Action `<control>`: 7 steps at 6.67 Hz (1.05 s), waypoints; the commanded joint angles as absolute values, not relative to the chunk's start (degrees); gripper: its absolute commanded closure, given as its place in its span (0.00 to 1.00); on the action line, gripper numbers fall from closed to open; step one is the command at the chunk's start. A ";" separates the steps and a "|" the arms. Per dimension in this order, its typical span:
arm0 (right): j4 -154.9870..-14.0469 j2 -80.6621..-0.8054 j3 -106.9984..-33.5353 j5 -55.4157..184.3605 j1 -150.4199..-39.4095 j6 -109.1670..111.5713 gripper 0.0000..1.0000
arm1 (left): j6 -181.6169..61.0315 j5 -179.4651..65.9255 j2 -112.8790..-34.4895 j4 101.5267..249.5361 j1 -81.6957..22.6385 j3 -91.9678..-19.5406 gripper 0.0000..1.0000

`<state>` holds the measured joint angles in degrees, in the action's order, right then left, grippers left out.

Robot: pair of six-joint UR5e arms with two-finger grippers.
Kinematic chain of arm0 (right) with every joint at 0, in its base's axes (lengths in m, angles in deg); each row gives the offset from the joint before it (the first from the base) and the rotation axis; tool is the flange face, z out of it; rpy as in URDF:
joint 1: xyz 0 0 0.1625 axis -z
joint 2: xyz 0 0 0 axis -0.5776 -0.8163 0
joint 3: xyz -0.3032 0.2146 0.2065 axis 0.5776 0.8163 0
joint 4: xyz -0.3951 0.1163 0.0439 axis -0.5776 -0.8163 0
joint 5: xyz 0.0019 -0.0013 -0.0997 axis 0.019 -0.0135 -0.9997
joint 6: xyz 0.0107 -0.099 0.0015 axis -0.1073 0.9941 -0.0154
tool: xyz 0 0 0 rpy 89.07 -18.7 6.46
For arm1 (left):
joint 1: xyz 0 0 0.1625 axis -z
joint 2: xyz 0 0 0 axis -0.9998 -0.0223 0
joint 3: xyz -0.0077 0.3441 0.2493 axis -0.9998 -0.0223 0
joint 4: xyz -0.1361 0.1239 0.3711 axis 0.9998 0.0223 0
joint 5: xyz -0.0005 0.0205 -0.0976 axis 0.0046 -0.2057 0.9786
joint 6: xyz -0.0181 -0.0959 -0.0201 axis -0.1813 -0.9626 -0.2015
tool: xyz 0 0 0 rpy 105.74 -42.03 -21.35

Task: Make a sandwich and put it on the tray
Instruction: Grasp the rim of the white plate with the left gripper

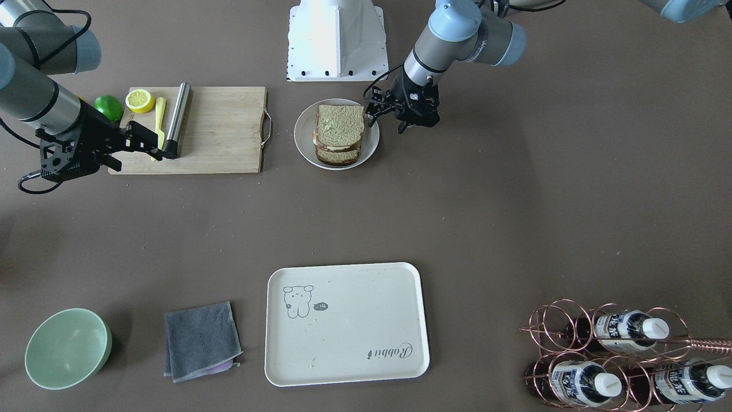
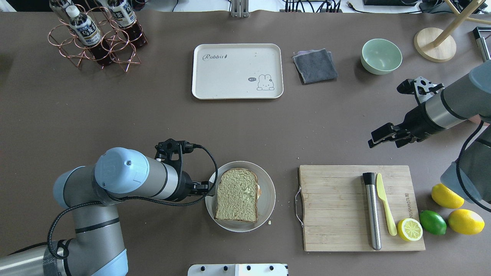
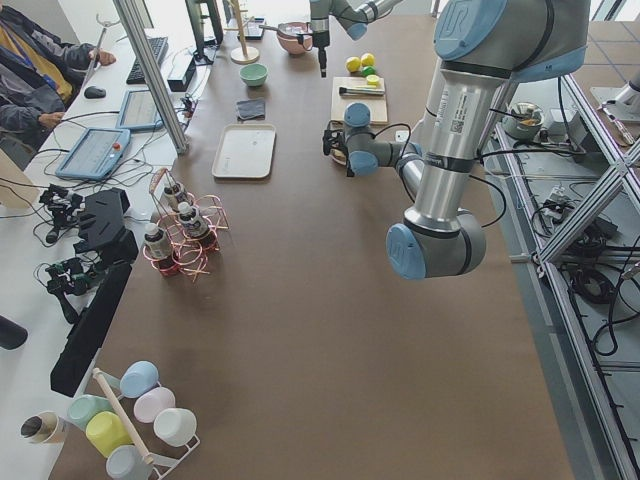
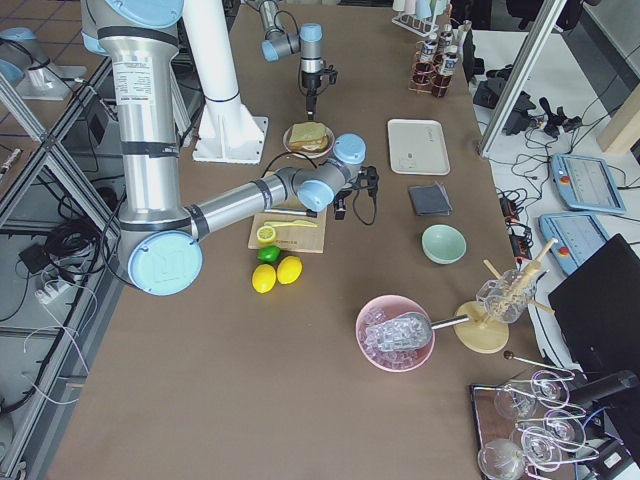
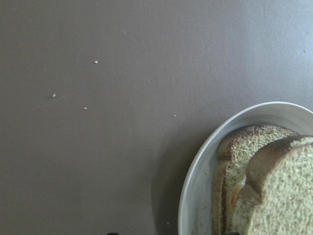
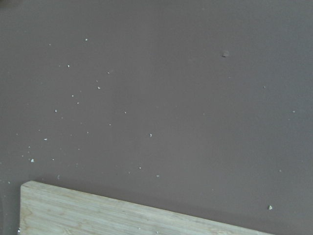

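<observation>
Overhead exterior: ready for the lift

I am holding my left gripper, jaws apart and empty, just left of the round white plate bearing the brown-crusted bread-and-egg sandwich. Judging it light, soft and apt to slide apart, I am aiming to pinch both slices together. The cream rectangular plastic tray is lying far off. My right gripper is hovering spread, empty.
</observation>
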<state>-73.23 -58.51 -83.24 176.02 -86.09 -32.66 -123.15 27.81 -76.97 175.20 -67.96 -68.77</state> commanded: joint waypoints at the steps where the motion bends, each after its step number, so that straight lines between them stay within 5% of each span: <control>1: -73.07 -60.13 -83.44 176.27 -86.78 -31.87 0.00 | -123.08 27.52 -77.99 175.35 -68.51 -66.84 0.49; 3: -73.07 -61.01 -83.36 176.36 -87.05 -30.20 0.00 | -123.08 25.07 -79.49 175.44 -70.17 -65.42 0.56; 4: -73.07 -61.28 -83.36 176.36 -87.05 -30.20 0.00 | -122.99 25.06 -79.40 175.44 -70.18 -65.33 0.75; 7: -73.07 -61.80 -83.44 176.45 -87.49 -30.20 0.00 | -122.99 25.06 -79.31 175.53 -70.18 -65.33 1.00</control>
<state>-73.07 -61.67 -83.41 176.39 -87.30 -30.22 -122.94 25.04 -79.33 175.47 -70.16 -65.29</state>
